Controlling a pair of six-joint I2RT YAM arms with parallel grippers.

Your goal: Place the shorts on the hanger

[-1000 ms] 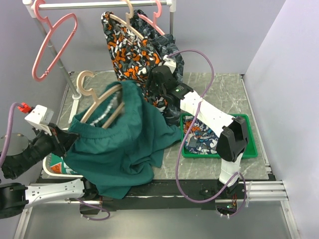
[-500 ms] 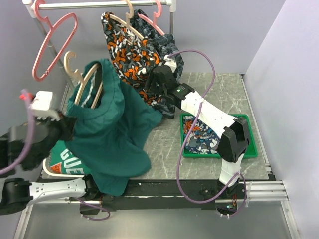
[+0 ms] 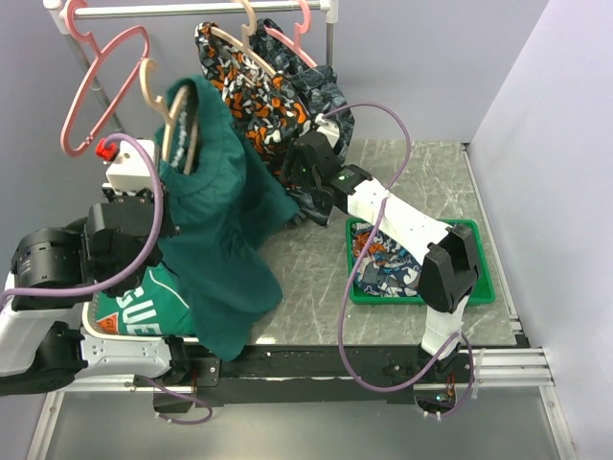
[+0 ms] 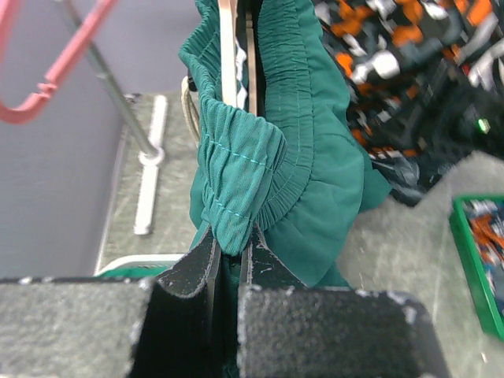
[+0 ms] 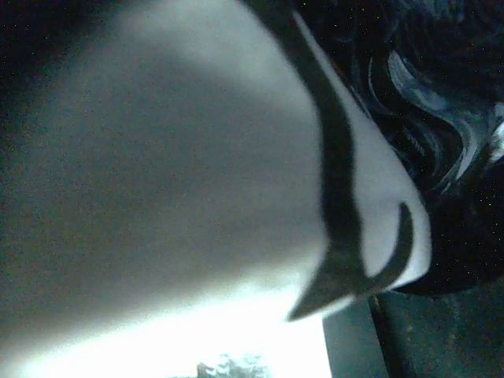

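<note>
Top view: shorts (image 3: 225, 220) draped on hanger (image 3: 147, 84), up off the bench (image 3: 316, 278), hook beside pink hanger (image 3: 96, 86). Right pincer (image 3: 302, 209) low against the camouflage shorts (image 3: 251, 91); opening unreadable.

Left wrist: left pincer (image 4: 230, 240) clenched on gathered waistband; hanger bars just above, inside it.

Right wrist: pale blur, dark fabric; grip cannot be told.

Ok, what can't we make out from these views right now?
- Lower bar of the hanger: in the top and left wrist views, it is buried inside the shorts.
- The right gripper, jaws open or shut: in the top view it is lost against dark camouflage garments. A blurred pale surface fills the right wrist view.
</note>
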